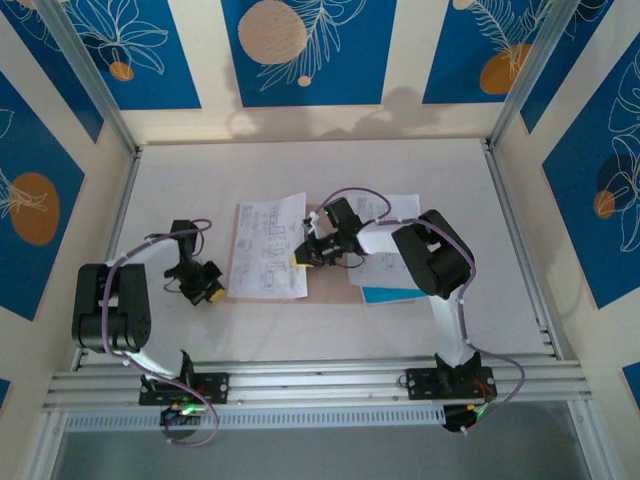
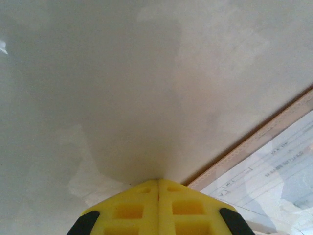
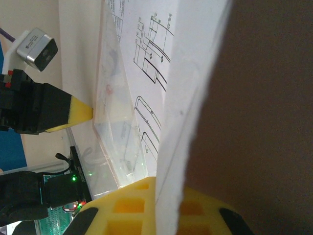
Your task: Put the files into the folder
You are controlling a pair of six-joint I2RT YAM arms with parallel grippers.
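At mid-table the right gripper (image 1: 299, 258) pinches an edge of the files (image 1: 268, 250), probably floppy, light and best held there, over the folder (image 3: 264, 122); the left gripper (image 1: 212, 292) is closed, empty.

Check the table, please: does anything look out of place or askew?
Yes. The files lie in two places: some left of the right gripper, whose shut jaws pinch a paper edge, and the rest askew under the right arm.

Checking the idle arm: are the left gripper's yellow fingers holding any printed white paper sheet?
No, the left gripper has yellow fingers pressed together with nothing between them; the printed white paper sheet lies to one side.
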